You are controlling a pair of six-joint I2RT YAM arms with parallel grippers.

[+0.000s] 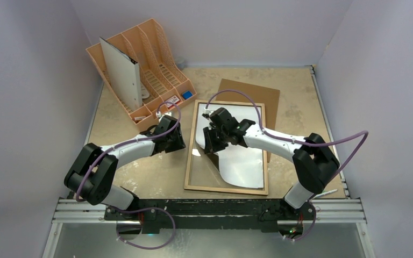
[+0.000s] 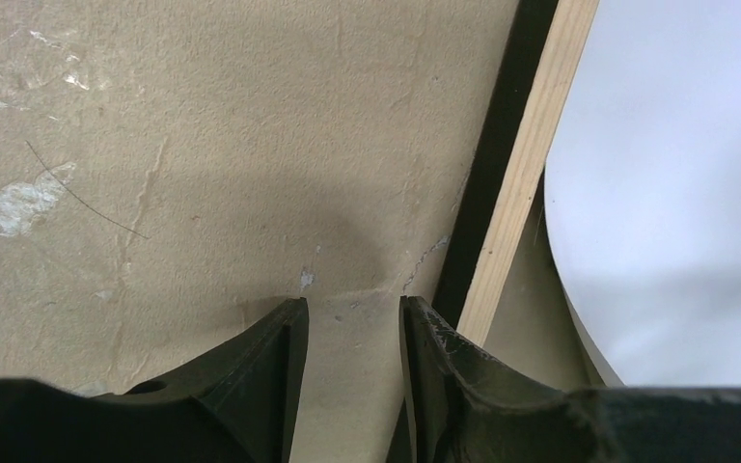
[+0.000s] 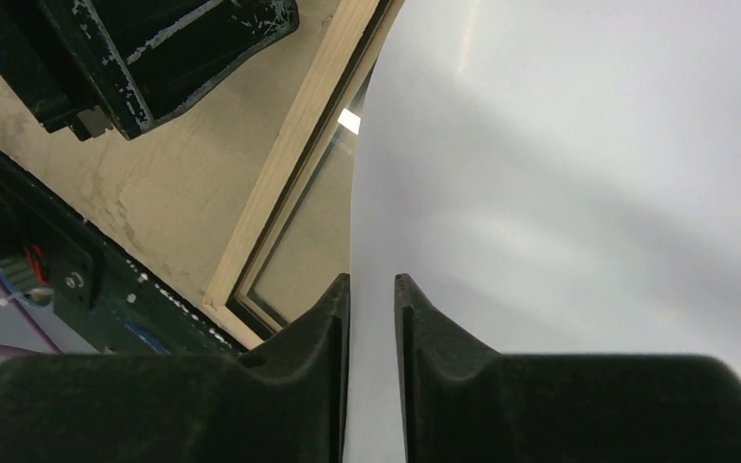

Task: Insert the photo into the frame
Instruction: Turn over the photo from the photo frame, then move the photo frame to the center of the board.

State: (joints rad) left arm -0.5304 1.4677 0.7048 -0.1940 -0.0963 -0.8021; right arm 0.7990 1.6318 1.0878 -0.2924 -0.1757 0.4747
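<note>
The frame [image 1: 190, 156] lies flat on the table, light wood face up, with glass showing in its left part. The photo [image 1: 244, 161] rests in it with its white reverse up and its left edge curled. My right gripper [image 1: 211, 141] hovers at that curled edge. In the right wrist view its jaws [image 3: 371, 285] stand a narrow gap apart over the photo [image 3: 579, 193], gripping nothing, beside the frame's rim [image 3: 289, 164]. My left gripper [image 1: 180, 141] sits just outside the frame's left rim [image 2: 526, 164], open [image 2: 354, 309] over bare table, with the photo [image 2: 675, 174] beyond the rim.
A brown backing board [image 1: 258, 94] lies partly under the frame's far end. A peach desk organizer [image 1: 140, 70] holding a white board stands at the back left. The left arm's fingers [image 3: 174, 48] show close by in the right wrist view.
</note>
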